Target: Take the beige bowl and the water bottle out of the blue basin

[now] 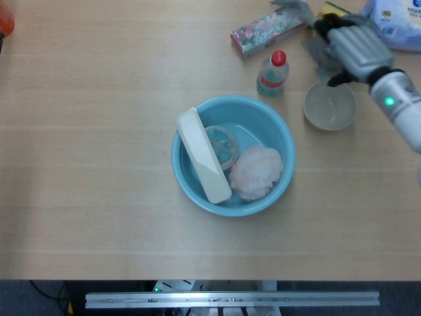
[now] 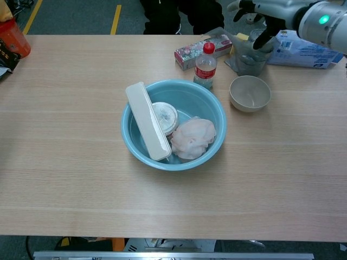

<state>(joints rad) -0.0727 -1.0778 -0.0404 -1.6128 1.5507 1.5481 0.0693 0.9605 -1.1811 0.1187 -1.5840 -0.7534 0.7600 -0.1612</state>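
My right hand is hovering empty, fingers spread. Clear red-capped plastic water bottle is standing to its left; round beige bowl is sitting just below it, both outside the round blue plastic basin.

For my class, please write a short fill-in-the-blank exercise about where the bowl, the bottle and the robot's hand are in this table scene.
1. The water bottle stands upright on the ____, just behind the blue basin.
2. The bottle's cap is ____.
3. The beige bowl sits ____ the basin, to its right.
4. The right hand holds ____, its fingers spread above the table's far edge.

Missing words: table; red; outside; nothing
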